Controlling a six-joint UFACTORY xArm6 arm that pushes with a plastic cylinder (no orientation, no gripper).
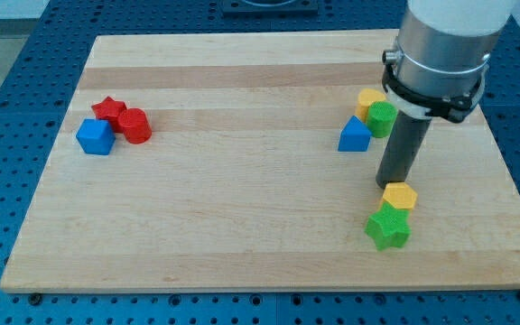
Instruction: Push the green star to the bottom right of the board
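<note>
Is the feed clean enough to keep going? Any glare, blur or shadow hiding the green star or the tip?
Camera view: even, soft light, no glare on the board. Green star sharp, with only a faint shadow. My tip is dark but readable, just above the yellow block that touches the star. The arm's upper part is cropped at the view's top.

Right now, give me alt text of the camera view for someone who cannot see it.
My tip rests just above a yellow hexagonal block, which touches the green star block near the wooden board's bottom right. Upper right cluster: yellow, green and blue blocks. Far left: red star, red cylinder, blue cube.
</note>
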